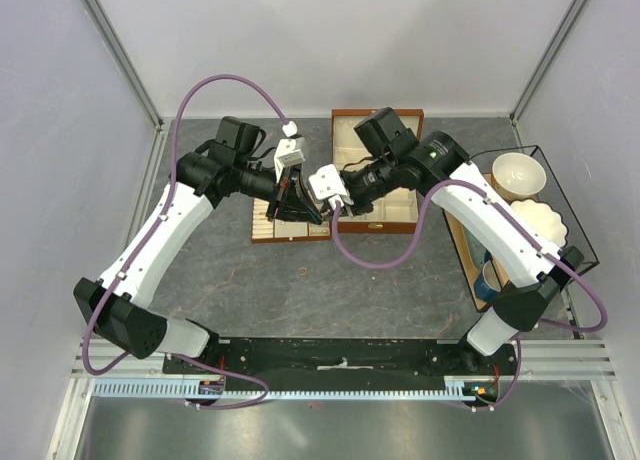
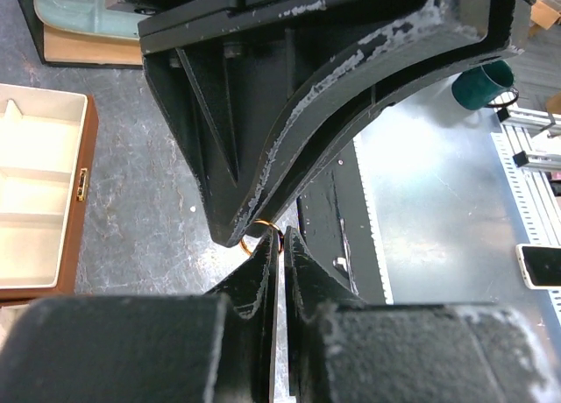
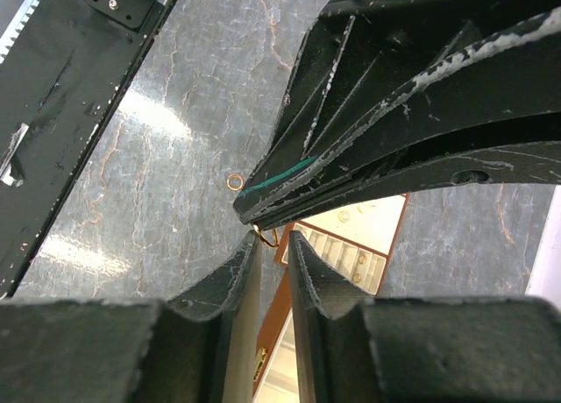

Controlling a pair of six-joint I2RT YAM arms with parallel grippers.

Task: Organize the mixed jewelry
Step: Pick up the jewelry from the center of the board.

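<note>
A thin gold ring hangs between the two grippers' tips, above the grey table. My left gripper is shut on the ring; in the top view it is over the slotted tray. My right gripper is narrowly open, its fingertips on either side of the same ring; in the top view it meets the left one. A second gold ring lies loose on the table. The tray's slots hold a few small rings.
The brown wooden cream-lined box stands open behind the grippers and shows at the left of the left wrist view. A black wire rack with bowls and a cup stands at the right. A green mug is nearby.
</note>
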